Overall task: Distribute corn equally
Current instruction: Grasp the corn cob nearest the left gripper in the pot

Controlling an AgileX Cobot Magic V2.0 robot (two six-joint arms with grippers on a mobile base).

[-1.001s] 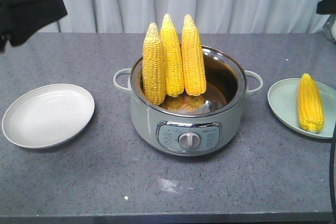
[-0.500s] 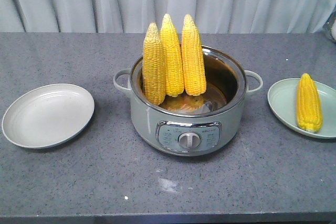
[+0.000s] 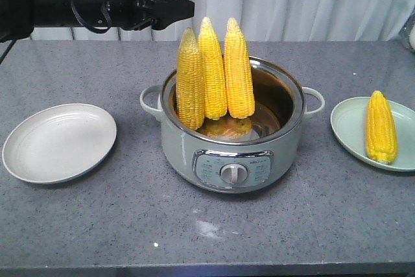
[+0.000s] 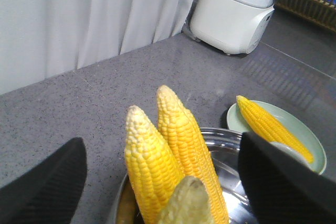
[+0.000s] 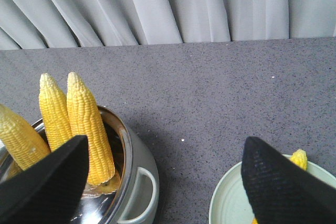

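Three cobs of corn point(image 3: 213, 69) stand upright, leaning together in the left half of the grey electric pot point(image 3: 233, 154). A fourth cob point(image 3: 381, 126) lies on the pale green plate point(image 3: 350, 128) at the right. My left gripper point(image 3: 185, 8) hovers just left of the cob tips and slightly above them. In the left wrist view, the left gripper point(image 4: 161, 140) is open, its fingers wide apart on either side of the cobs point(image 4: 152, 166). My right gripper point(image 5: 166, 141) is open and empty, above the table between the pot handle point(image 5: 142, 192) and the green plate point(image 5: 226, 198).
An empty white plate point(image 3: 59, 142) lies left of the pot. A white blender point(image 4: 233, 9) stands at the table's far right. Grey curtains hang behind the table.
My left arm has swung in from the upper left to the right, up to the cob tips. The right arm has left the front view. The corn has not moved.
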